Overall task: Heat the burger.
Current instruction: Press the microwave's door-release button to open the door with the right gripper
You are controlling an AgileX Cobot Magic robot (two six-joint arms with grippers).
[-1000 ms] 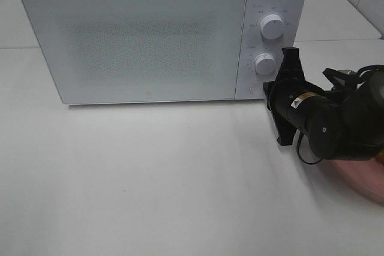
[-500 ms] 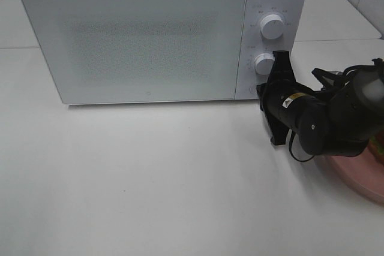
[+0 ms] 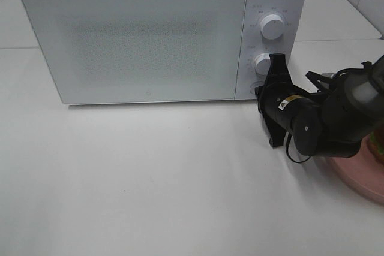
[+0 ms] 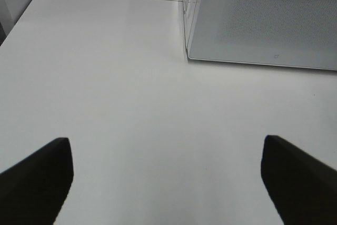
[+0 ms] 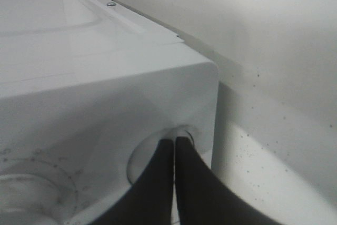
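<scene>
You have a broad white desk with a large white box microwave oven standing along its far edge. The oven's speckled glass door is closed flat. Your right arm, black and bulky, lies in from the desk's right edge and points at the oven's control panel. Just in front of it, at the right edge of the desk, is a round pink plate, half cut off by the picture. The small round burger shows only as a sliver of brown and green at that same right edge, apparently sitting on the plate and apart from the arm.

On the panel you see an upper white round dial and a lower white round dial. Below them is a round recessed white button. Your right gripper has its two dark fingers pressed together with nothing between them, and their tips touch that button's rim.

Your left gripper hangs over bare desk out in front of the oven's front left corner, its fingers spread wide and holding nothing
</scene>
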